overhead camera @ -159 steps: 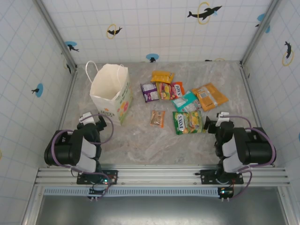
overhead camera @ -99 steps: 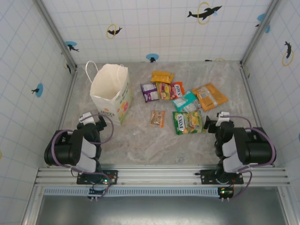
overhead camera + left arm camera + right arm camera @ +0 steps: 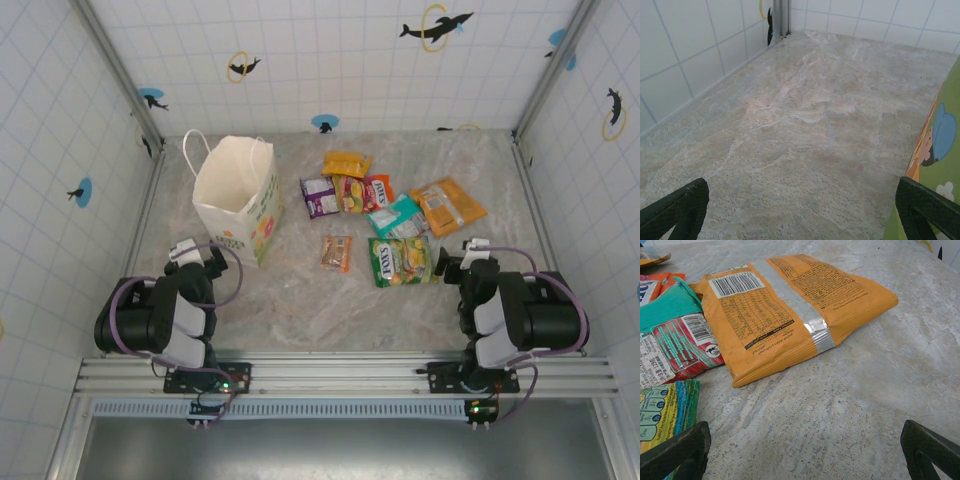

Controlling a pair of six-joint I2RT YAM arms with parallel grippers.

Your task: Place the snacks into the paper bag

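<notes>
Both arms sit folded back over their bases at the near edge of the counter point(image 3: 300, 305), forearms low, wrists aimed fwd.

Left tool point(image 3: 192, 254) point(image 3: 802, 212): fingers spread wide, nothing between them, just off the near corner of the paper bag point(image 3: 235, 195).

Right tool point(image 3: 462, 262) point(image 3: 802, 452): fingers spread wide, empty, just right of the green packet point(image 3: 400, 260).

Paper bag stands upright, mouth open, far-left on counter.

Snacks point(image 3: 350, 192) lie loose on the counter, centre to right, apart from the bag. Big orange packet point(image 3: 447, 205) point(image 3: 795, 310) is farthest right, back face up. Teal packet point(image 3: 395, 215) point(image 3: 665, 305) touches it. Small orange packet point(image 3: 336, 253) lies alone, right of the bag.

Obscured / unclear:
- Left wrist view: bag's printed side point(image 3: 940, 150) cut off at the right edge.
- Right wrist view: green packet point(image 3: 665, 412) cut off at left and bottom edges.
- Orange/teal overlap: cannot tell which lies on top.
- Bag's inner floor not discernible from above.
- Packet print too small to read in the top view.
</notes>
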